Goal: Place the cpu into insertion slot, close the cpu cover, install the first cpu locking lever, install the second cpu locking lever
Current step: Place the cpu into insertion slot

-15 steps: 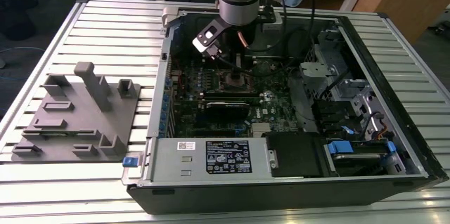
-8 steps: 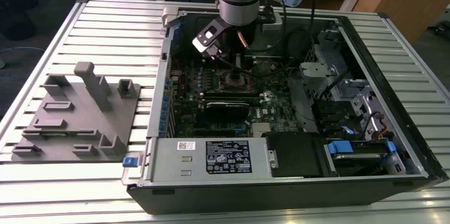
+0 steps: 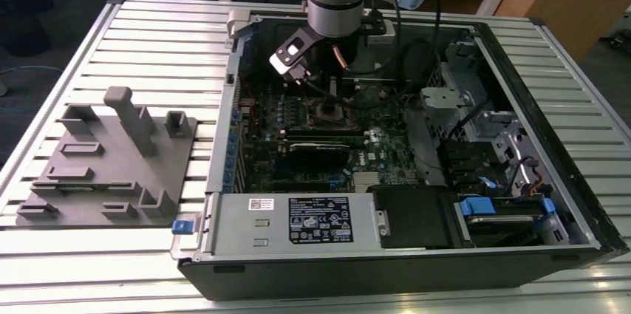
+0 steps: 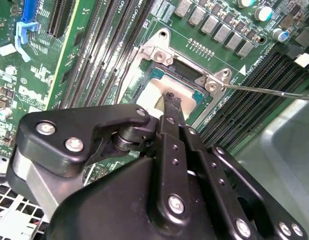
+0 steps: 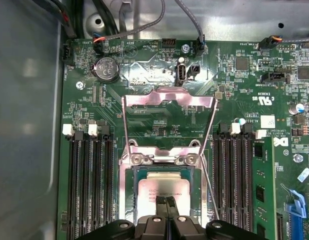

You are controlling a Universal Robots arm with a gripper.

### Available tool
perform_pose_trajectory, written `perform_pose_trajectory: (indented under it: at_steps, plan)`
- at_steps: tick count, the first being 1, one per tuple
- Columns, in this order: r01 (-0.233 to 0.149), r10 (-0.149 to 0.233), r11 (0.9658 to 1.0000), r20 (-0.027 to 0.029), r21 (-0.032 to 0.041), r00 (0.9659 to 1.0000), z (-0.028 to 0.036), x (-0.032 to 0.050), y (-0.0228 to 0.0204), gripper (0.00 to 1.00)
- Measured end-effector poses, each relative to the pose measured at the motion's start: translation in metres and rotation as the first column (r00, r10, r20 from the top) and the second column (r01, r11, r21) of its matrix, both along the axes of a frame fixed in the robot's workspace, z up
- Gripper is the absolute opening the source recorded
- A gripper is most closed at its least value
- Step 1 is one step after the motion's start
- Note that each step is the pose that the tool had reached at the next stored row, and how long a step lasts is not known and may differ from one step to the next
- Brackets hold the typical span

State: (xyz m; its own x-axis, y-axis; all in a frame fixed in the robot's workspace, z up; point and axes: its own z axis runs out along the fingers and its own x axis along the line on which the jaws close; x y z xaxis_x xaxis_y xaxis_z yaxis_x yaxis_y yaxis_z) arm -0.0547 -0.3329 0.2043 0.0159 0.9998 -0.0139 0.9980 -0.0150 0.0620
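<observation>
Sitting just beneath the gripper [image 5: 167, 199] is the cpu [image 5: 153, 187].

The cpu [image 5: 162, 186] lies in the insertion slot [image 5: 125, 190], directly under the claw [image 5: 166, 201]. Beyond the claw's tips, the cpu cover [image 5: 167, 96] stands swung open, off the slot. Memory slots [image 5: 89, 185] run along both sides of the claw, flanking the insertion slot.

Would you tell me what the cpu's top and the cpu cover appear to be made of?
The cpu top looks like matte silvery-tan metal, with a soft, even sheen. The cpu cover, raised open, seems to be thin polished sheet metal, judging by its bright reflections.
</observation>
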Motion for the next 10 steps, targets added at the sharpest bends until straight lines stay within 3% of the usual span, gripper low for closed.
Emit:
perform_pose_trajectory:
  at_steps: [10]
  plan:
    - [0.000, 0.000, 1.0000, 0.0000, 0.0000, 1.0000, -0.0025, 0.0000, 0.0000, 0.10]
